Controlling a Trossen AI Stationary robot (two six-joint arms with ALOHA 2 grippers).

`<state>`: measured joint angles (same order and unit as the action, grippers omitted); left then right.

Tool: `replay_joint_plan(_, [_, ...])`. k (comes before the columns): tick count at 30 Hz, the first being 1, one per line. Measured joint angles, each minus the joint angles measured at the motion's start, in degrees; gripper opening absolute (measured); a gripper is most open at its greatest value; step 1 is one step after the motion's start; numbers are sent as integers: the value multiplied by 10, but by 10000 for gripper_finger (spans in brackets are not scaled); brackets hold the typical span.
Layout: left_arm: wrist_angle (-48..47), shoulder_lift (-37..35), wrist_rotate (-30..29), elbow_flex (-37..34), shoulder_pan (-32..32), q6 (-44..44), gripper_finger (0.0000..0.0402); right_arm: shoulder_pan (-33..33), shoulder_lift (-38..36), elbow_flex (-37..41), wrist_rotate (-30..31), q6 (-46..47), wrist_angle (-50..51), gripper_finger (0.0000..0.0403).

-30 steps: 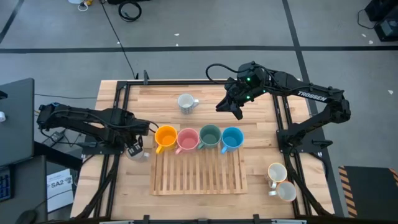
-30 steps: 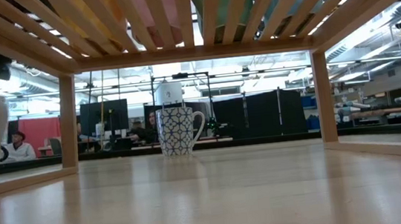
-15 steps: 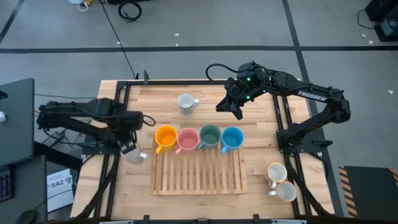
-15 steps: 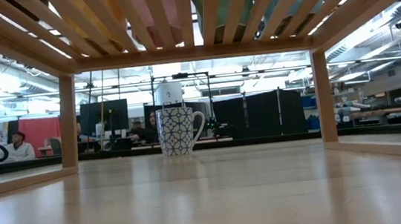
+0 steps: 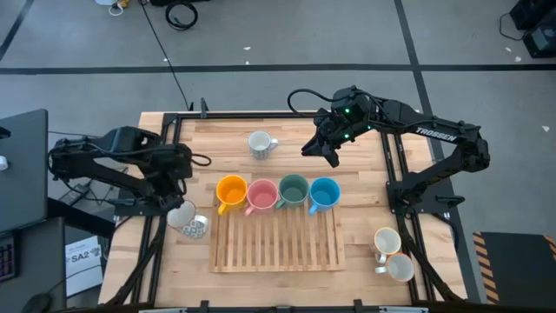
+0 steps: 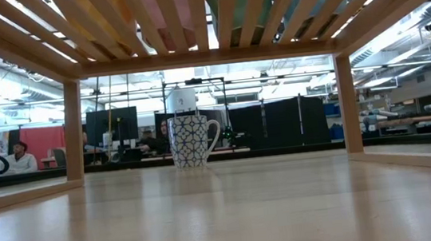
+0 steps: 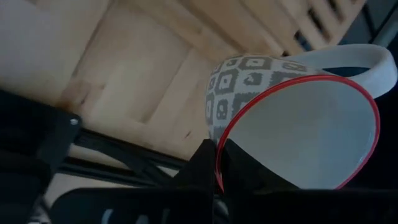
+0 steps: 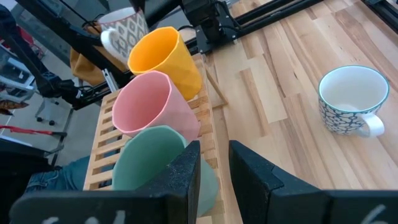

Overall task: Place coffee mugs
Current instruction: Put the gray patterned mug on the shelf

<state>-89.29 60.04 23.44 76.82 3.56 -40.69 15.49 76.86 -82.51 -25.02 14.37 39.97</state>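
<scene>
Left gripper [image 5: 178, 207] pinches the patterned mug [image 5: 193, 225] by its rim, carrying it; slatted rack [image 5: 276, 239] just beside, awaiting placement. Right gripper [image 5: 330, 157] hovers, fingers apart.

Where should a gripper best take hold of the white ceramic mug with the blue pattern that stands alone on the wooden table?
The white ceramic mug with the blue pattern stands upright, mouth open upward, with bare table around it. Probably best to come from above and pinch the rim on the side away from its handle, one finger inside, one outside. The right gripper hangs nearest.
</scene>
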Motion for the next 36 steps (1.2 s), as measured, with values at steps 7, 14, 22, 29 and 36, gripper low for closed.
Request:
replay_joint_plan(7, [24, 47, 7, 50, 61, -52, 16, 0, 0, 0, 0, 0, 0, 90])
replay_joint_plan(14, [31, 141, -13, 140, 120, -53, 16, 0, 0, 0, 0, 0, -1, 90])
replay_joint_plan(22, [28, 242, -35, 250, 143, -6, 16, 0, 0, 0, 0, 0, 0, 90])
replay_joint_plan(29, [18, 294, -55, 287, 143, 28, 16, 0, 0, 0, 0, 0, 0, 90])
replay_joint_plan(36, [-4, 308, -96, 289, 141, 28, 16, 0, 0, 0, 0, -10, 0, 90])
